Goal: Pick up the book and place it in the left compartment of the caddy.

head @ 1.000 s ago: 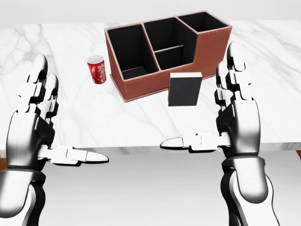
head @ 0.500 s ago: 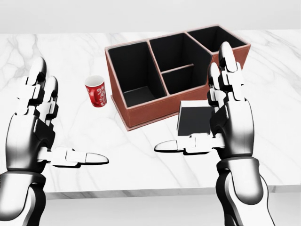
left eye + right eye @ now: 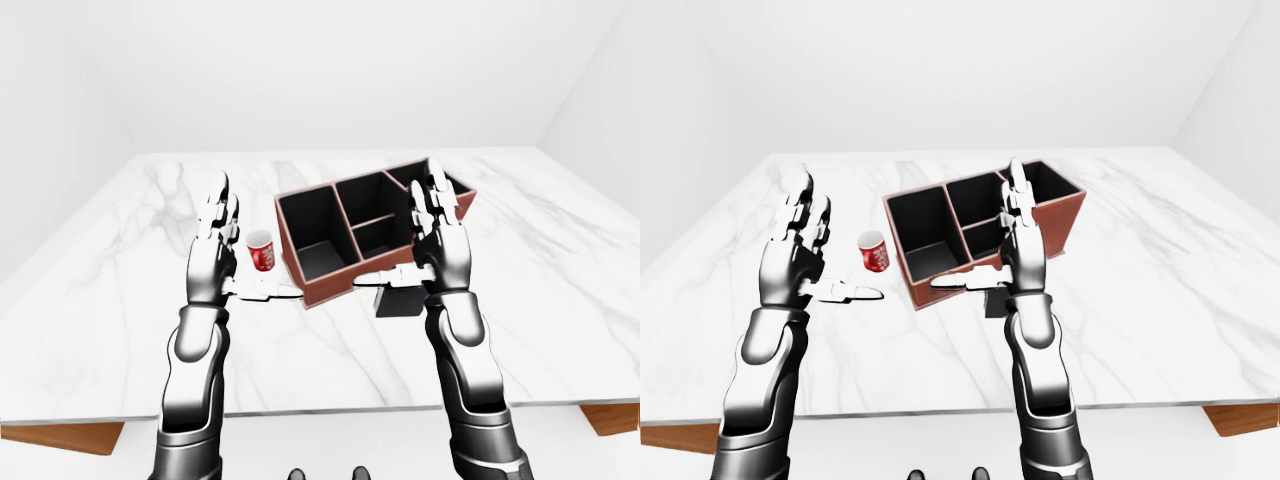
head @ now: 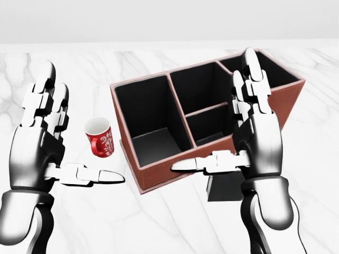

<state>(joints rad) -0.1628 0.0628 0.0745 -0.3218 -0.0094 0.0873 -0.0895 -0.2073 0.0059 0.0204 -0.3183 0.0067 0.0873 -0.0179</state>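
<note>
Both hands raised over the marble table (image 3: pixel 120 300), nothing held. Left hand (image 4: pixel 39 140) at left of head view: fingers spread and upright, thumb pointing right. Right hand (image 4: pixel 254 132) at right: fingers likewise extended, thumb stretched left across the caddy's near wall.

Black book (image 3: pixel 400 302) stands on the table just below the brown caddy (image 4: pixel 153 180), lower right of centre in head view, mostly hidden behind the right hand and wrist.

Red cup (image 4: pixel 99 136) sits left of the caddy, near its left compartment (image 4: pixel 151 119), which is open and unoccupied.

Risks, judged: book is upright and occluded, so a blind reach may topple it; carrying leftward could clip the caddy wall or the cup.
</note>
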